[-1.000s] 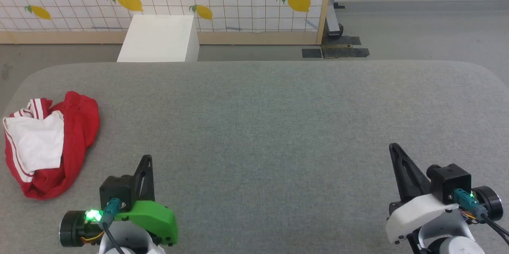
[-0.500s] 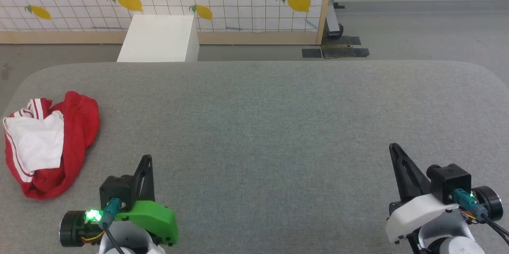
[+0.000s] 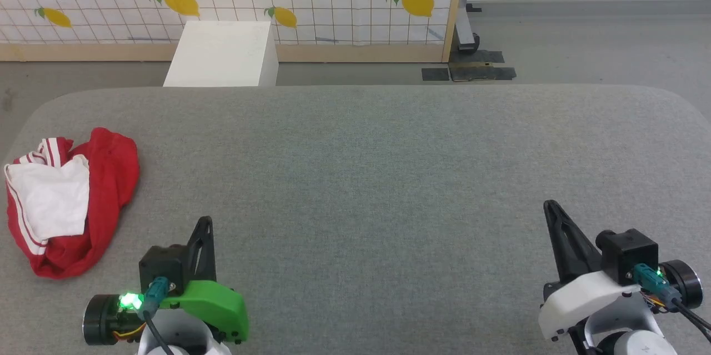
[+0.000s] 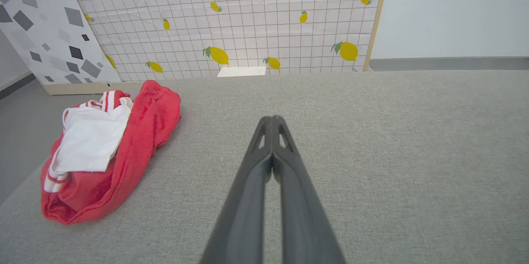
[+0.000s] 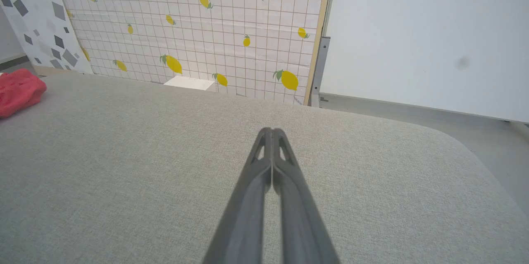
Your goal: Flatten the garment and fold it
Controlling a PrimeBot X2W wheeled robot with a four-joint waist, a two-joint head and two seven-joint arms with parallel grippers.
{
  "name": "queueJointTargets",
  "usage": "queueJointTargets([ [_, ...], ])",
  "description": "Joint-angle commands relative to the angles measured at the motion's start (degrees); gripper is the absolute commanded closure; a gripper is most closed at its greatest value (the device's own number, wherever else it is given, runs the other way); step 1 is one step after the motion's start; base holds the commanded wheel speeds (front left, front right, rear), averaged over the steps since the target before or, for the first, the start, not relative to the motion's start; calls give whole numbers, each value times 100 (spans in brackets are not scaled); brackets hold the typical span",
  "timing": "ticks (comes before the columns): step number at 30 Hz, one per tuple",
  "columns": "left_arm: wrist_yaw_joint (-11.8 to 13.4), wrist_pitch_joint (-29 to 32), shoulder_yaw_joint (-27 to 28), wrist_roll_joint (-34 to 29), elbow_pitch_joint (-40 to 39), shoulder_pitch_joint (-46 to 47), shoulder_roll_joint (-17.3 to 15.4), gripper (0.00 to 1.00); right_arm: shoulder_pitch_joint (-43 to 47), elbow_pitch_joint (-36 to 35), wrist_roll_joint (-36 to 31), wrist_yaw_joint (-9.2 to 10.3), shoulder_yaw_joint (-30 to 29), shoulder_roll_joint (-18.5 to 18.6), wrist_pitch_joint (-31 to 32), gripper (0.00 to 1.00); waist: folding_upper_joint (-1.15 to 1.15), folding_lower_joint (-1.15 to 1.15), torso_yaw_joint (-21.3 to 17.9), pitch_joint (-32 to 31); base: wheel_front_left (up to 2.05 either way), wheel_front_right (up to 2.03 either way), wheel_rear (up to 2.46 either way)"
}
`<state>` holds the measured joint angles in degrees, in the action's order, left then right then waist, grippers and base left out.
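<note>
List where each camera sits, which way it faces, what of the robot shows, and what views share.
Head view: on the robot's head, looking forward and down at the grey table; left gripper lower left, right gripper lower right.
Left wrist view: on the left wrist, looking along its shut fingers across the table toward the lemon-print screen.
Right wrist view: likewise, along the right gripper's fingers.
Shared: all three show the crumpled garment on the table's left.

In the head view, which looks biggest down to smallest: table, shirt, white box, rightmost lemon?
Largest first:
grey fabric-covered table
crumpled red-and-white shirt
white box, farther away, so real size unsure
rightmost yellow printed lemon
</note>
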<state>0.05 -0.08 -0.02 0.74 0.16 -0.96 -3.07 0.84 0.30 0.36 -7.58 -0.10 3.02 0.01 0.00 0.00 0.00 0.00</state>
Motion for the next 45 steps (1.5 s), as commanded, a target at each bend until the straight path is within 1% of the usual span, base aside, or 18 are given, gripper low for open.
queueJointTargets([
  [1, -5, 8, 2, -74, -16, 96, 19, 100, -84, -30, -36, 9, 10, -14, -1, 100, 0, 0, 0, 0, 0, 0, 0],
  [4, -5, 8, 2, -74, -16, 96, 19, 100, -84, -30, -36, 9, 10, -14, -1, 100, 0, 0, 0, 0, 0, 0, 0],
  [5, 0, -1, -2, 1, 0, 0, 0, 0, 0, 0, 3, 0, 0, 0, -1, 0, 0, 0, 0, 0, 0, 0, 0],
  [45, 46, -456, -316, 393, 420, 32, 6, 0, 1, 288, 346, 3, 33, -3, -458, 0, 0, 0, -8, -35, 0, 0, 0],
])
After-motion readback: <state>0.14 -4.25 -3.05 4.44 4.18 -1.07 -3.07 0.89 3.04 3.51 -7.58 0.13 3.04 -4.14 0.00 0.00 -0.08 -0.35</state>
